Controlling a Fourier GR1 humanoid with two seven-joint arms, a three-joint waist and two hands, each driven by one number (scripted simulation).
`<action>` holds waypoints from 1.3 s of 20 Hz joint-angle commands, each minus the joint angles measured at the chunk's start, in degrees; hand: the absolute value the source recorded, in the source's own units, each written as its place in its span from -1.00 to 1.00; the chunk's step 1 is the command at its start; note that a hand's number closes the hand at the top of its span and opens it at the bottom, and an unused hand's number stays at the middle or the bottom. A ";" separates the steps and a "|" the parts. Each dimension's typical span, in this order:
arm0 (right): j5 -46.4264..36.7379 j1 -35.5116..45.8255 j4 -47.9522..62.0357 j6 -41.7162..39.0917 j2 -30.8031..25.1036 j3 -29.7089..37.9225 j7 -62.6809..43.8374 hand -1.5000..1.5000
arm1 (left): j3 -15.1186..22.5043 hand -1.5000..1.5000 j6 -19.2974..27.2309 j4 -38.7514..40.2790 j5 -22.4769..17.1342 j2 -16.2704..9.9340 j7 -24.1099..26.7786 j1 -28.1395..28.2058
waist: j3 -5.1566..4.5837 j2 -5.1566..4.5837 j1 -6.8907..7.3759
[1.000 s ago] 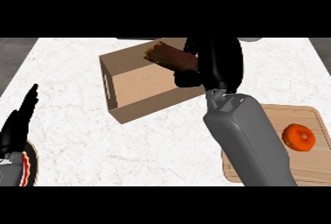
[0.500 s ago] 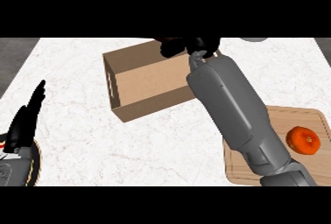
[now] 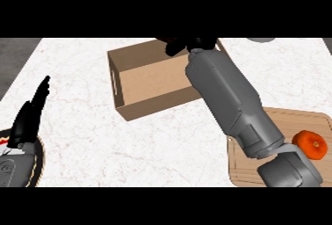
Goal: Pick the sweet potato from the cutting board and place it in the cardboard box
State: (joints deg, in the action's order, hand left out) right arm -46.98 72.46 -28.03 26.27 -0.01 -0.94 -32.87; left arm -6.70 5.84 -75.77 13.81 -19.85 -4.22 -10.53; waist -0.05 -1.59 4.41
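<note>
Spanning white marble counter [image 3: 162,145], cardboard box [image 3: 152,85] and cutting board [image 3: 250,165].

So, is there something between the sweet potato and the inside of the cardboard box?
Nothing visible blocks it. The right hand is over the far edge of the open cardboard box; a dark sliver there may be the sweet potato, mostly hidden. The box shows only bare floor.

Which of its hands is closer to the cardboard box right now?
The right hand. It is over the cardboard box's far edge, its forearm stretched across the box. The left hand is held open near the view's left edge, apart from the box, above the counter.
</note>
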 commanded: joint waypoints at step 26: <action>22.58 -5.19 -0.30 16.72 -1.28 16.15 34.16 -1.00 | -4.09 0.00 -1.14 3.49 -1.28 -1.40 4.34 3.70 | 0.06 1.39 -3.62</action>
State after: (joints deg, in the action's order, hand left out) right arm -27.39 70.97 -24.64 45.43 -0.61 13.82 -3.19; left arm -9.06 5.04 -73.95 13.32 -20.68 -2.48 -9.39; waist 0.03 -0.82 2.46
